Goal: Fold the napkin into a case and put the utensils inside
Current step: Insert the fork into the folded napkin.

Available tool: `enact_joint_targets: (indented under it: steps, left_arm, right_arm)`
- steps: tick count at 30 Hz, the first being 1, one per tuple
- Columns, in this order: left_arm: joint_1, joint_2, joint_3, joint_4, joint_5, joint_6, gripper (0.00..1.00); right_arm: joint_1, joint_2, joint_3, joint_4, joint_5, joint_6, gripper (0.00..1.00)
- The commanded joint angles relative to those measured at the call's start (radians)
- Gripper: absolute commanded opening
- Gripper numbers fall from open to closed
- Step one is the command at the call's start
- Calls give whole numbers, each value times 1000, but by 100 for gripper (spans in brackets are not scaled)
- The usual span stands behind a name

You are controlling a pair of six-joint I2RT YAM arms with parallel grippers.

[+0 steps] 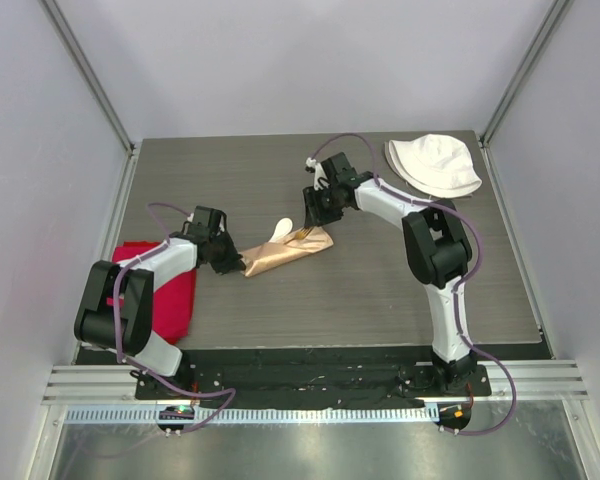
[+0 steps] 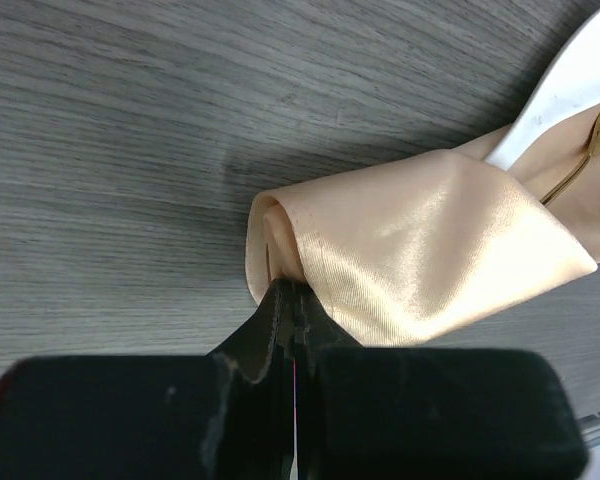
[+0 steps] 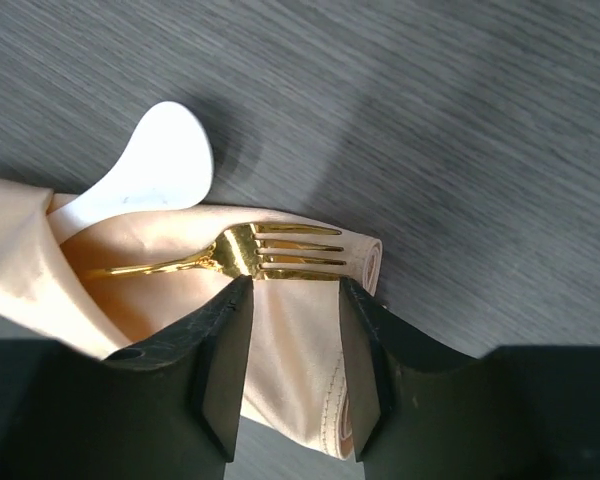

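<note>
I'm looking at the case [image 1: 285, 252] lying slantwise near the middle of the table [image 1: 380, 300], its narrow folded end pointing toward the left arm and its open end toward the right arm. The spoon [image 1: 283, 229] is sticking out of the open end, its white bowl resting on the table, and the fork [image 3: 270, 250] is lying on the cloth beside it with its handle tucked under a fold and its gold tines exposed.

The left tool [image 2: 290, 300] is sitting at the folded end with its fingers together, their tips touching the cloth's rolled edge (whether a layer is pinched between them I cannot tell from the wrist view).

The right tool [image 3: 295, 290] is hovering over the open end with its fingers apart and nothing between them but the cloth below. The fork's tines are lying just beyond the fingertips, crosswise to the gap, and the spoon's bowl is showing farther out, off to one side.

The red cloth [image 1: 170, 290] is lying at the table's left edge beneath the left arm, and a folded white cloth is sitting in the far right corner, well apart from the case.
</note>
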Motion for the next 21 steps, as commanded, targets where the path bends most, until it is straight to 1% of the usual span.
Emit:
enact_joint_targets:
  steps: [1, 4, 5, 7, 9, 10, 11, 13, 21]
  left_arm:
    - [-4, -20, -3, 2, 3, 11, 0]
    - [-4, -18, -6, 5, 6, 12, 0]
    - [-6, -20, -6, 4, 3, 12, 0]
    - [-4, -18, -8, 5, 3, 12, 0]
    - [-4, -17, -11, 8, 4, 11, 0]
    - [-6, -15, -11, 10, 6, 9, 0]
    - [-4, -14, -9, 14, 7, 9, 0]
    - [-4, -12, -9, 13, 9, 8, 0]
    - [-6, -15, -12, 14, 7, 9, 0]
  right_arm:
    - [0, 27, 53, -6, 29, -37, 44]
    - [1, 29, 63, -14, 52, -48, 43]
    - [0, 26, 66, -18, 64, -53, 46]
    - [0, 15, 67, -21, 91, -59, 48]
    - [0, 21, 75, -21, 78, -65, 49]
    - [1, 32, 82, -23, 72, -65, 48]
    - [0, 41, 98, -25, 65, -60, 45]
    - [1, 67, 112, -34, 45, -59, 43]
    - [6, 84, 150, -43, 38, -56, 35]
